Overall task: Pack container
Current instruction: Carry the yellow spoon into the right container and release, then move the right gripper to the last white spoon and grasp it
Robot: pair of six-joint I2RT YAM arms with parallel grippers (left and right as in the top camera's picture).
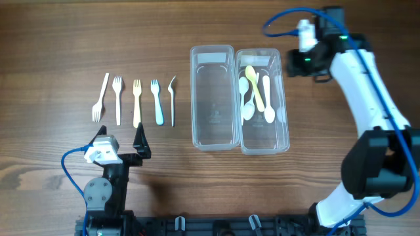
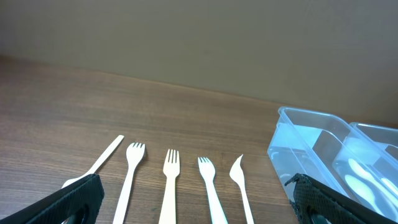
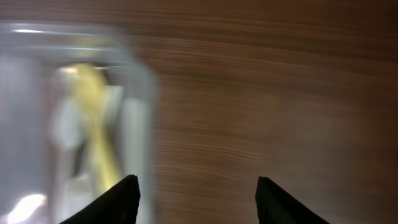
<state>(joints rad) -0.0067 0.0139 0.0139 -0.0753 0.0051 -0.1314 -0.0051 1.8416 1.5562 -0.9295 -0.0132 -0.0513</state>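
Container (image 1: 264,149) rim beside right pincer (image 3: 196,200)

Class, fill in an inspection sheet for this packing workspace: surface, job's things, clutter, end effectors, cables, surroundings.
Surface: wooden table, brown grain.
Job's things: five forks in a row; left container holds nothing; right container holds spoons.
Clutter: nothing seen.
End effectors: left end effector open, empty; right end effector open, empty, beside the right container.
Cables: left blue cable and right blue cable, one per arm.
Surroundings: plain wall behind the table.
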